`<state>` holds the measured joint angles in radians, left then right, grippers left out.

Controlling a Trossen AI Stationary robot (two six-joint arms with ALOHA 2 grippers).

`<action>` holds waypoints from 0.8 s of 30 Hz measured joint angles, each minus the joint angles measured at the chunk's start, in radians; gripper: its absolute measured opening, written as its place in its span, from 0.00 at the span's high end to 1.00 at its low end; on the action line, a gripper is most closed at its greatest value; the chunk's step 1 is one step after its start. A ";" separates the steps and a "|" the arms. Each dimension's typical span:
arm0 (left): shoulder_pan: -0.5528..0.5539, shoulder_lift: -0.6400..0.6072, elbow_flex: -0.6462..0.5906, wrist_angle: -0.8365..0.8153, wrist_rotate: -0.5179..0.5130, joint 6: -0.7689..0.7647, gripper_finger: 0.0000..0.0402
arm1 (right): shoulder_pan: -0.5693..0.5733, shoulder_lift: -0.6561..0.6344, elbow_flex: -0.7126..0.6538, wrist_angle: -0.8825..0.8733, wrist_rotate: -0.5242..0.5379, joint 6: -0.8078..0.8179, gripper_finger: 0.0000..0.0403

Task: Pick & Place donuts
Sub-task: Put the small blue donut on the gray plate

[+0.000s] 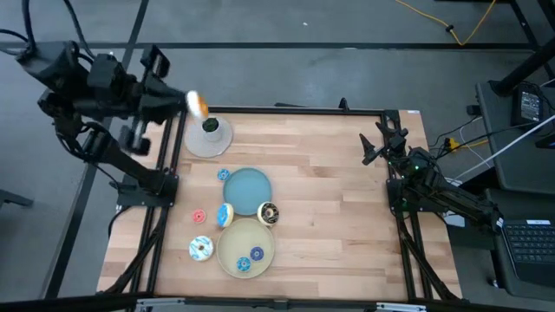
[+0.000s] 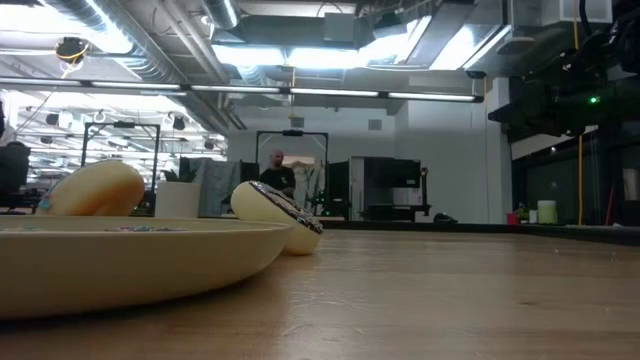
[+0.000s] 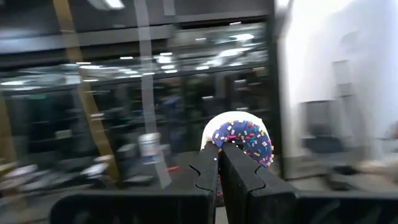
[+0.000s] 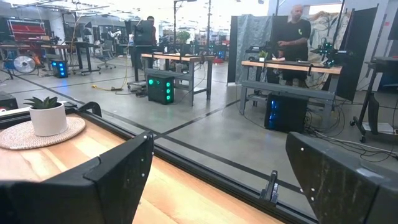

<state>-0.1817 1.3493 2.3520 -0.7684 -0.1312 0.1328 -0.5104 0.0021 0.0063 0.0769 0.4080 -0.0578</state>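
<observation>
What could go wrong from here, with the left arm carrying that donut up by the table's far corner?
The left gripper pinches the blue-sprinkled donut only at its rim, jaws shut, so it may slip out. In the high view it hangs beside the potted plant, which a swing back could hit. The beige plate already holds a donut, so placing may crowd it.

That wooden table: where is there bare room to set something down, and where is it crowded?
Bare: the wide stretch of the table between the blue plate and the right arm. Crowded: the left side, around the beige plate, the small donuts and the potted plant.
</observation>
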 joint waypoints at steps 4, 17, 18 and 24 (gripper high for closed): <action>-0.032 0.005 0.000 0.000 -0.234 0.051 0.99 | 0.000 0.000 0.000 0.000 0.000 0.000 0.09; -0.146 0.064 0.000 -0.239 -1.058 0.128 0.99 | 0.000 0.000 0.000 0.000 0.000 0.000 0.09; -0.151 0.074 0.000 -0.274 -1.096 0.117 0.99 | 0.000 0.000 0.000 0.000 0.000 0.000 0.09; -0.174 0.139 0.000 -0.475 -1.238 0.016 0.99 | 0.000 0.000 0.000 0.000 0.000 0.000 0.09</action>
<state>-0.3553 1.4883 2.3516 -1.2438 -1.3694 0.1487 -0.5103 0.0021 0.0060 0.0769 0.4080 -0.0578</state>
